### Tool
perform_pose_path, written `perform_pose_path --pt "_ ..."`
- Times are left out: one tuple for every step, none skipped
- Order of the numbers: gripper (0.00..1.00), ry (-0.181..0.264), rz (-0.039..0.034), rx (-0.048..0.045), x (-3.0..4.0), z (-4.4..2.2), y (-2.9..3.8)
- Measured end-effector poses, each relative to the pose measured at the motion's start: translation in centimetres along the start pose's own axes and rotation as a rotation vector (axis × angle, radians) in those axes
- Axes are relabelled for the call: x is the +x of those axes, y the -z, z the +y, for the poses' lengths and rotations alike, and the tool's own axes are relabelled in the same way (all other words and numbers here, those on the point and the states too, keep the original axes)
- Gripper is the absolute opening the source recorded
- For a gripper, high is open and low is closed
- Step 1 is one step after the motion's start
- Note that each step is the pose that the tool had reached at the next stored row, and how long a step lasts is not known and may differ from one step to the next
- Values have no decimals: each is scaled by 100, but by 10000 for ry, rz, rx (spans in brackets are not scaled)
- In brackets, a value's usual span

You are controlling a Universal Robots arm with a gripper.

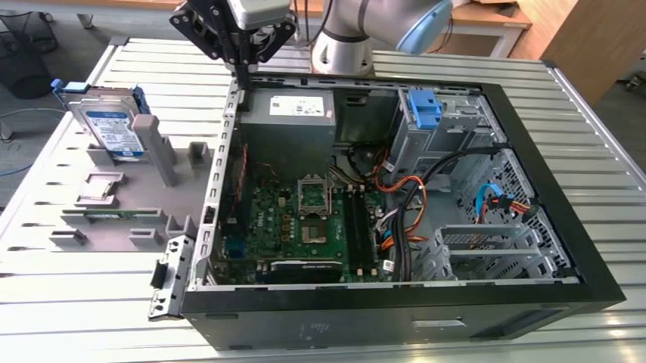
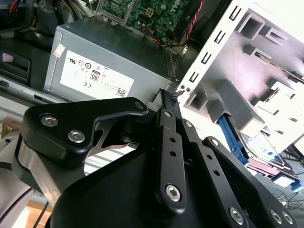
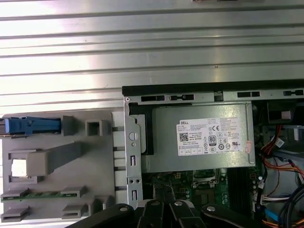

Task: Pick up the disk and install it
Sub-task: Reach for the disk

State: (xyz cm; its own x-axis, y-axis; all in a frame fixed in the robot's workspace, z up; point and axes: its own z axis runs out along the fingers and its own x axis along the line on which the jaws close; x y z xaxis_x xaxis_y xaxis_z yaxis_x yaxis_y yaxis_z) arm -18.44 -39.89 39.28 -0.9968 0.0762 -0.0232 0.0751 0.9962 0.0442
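Well, my jaws sit together, empty, my gripper (image 1: pixel 244 74) above the open black computer case's (image 1: pixel 404 325) wall. The silver blue-railed hard disk (image 1: pixel 109 125) stands in the grey plastic fixture (image 1: pixel 151 204), well apart. Swinging across low, I might clip that wall.

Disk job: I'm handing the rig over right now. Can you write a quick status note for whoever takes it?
The gripper is shut and empty, above the computer case wall beside the power supply.
The disk stands upright in the grey holder on the exterior view's left, outside the case, untouched.
Done: nothing yet.
Left: pick-up and install.
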Motion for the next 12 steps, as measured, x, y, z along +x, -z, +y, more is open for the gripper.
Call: perform_pose_path --pt "11 0 0 0 5 0 0" --pt "11 0 -1 -1 10 -1 0" --pt "11 0 0 0 15 -1 0" --pt "11 0 -1 0 20 -2 0" --pt "11 -1 -1 -1 26 -2 0" --pt "11 0 0 0 31 -2 1" --pt "11 0 0 0 36 -3 1" --pt "11 0 0 0 41 -3 1" --pt "11 0 -1 -1 46 -4 1" --pt "11 0 0 -1 52 -4 1" --pt "11 0 0 0 57 -4 1" --pt "11 0 0 -1 61 -4 1"
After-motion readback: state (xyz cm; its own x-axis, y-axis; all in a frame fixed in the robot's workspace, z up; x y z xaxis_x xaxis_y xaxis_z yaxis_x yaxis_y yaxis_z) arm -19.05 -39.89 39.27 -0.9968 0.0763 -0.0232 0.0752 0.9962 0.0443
